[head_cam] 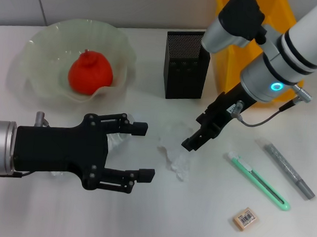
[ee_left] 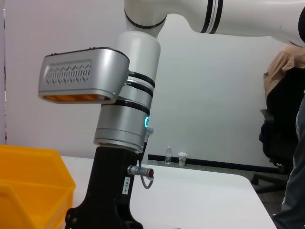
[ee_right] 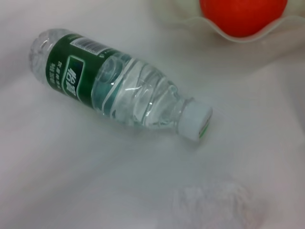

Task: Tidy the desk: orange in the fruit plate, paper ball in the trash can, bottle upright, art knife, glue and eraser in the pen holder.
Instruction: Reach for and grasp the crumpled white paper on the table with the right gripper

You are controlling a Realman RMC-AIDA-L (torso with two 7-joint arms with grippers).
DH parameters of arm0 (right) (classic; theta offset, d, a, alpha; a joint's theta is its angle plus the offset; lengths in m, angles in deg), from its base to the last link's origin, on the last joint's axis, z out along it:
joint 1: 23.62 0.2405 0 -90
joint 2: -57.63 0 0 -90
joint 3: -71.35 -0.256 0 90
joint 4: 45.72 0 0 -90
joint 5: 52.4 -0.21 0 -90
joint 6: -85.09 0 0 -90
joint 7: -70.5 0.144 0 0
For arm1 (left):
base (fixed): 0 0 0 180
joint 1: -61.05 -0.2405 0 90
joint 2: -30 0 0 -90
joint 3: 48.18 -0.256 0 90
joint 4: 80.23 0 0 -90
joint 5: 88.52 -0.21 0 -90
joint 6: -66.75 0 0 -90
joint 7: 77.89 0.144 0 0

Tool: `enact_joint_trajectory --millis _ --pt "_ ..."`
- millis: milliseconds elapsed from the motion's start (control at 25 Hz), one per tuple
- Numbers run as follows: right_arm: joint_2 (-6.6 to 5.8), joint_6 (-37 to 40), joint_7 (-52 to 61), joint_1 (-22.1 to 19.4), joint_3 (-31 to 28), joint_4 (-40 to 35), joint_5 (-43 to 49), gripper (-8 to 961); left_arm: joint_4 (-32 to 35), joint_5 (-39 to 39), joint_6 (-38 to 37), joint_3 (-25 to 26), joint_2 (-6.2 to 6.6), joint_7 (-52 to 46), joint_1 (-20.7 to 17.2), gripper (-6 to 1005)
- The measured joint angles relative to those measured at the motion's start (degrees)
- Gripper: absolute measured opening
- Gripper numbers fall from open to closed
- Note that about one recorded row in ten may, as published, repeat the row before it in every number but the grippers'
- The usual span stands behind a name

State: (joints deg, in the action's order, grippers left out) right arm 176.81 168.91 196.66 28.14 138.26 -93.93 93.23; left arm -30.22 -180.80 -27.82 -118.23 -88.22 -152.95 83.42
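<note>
The left tool is black with flat toothed fingers on a silver wrist. The right arm is white with black rings, a blue light and a grey cable.

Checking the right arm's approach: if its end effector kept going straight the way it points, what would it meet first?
Probably the paper ball, just beyond the right end effector, which is tilted down toward it; depth is uncertain.

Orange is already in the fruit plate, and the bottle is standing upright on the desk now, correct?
Partly. The orange does sit in the fruit plate, as the head view shows. But the bottle is not upright: the right wrist view shows it lying on its side on the desk, cap end nearer the plate.
</note>
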Motion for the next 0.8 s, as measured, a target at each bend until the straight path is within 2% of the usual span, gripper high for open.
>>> enact_joint_trajectory --millis 400,800 --pt "0.28 -2.83 0.01 1.09 2.02 1.65 -1.04 826 -0.11 0.0 0.09 -0.19 0.0 0.1 -0.26 825" --pt "0.34 -6.0 0.85 3.17 2.56 7.41 -1.74 825 -0.98 -0.13 0.27 -0.18 0.0 0.57 -0.31 822"
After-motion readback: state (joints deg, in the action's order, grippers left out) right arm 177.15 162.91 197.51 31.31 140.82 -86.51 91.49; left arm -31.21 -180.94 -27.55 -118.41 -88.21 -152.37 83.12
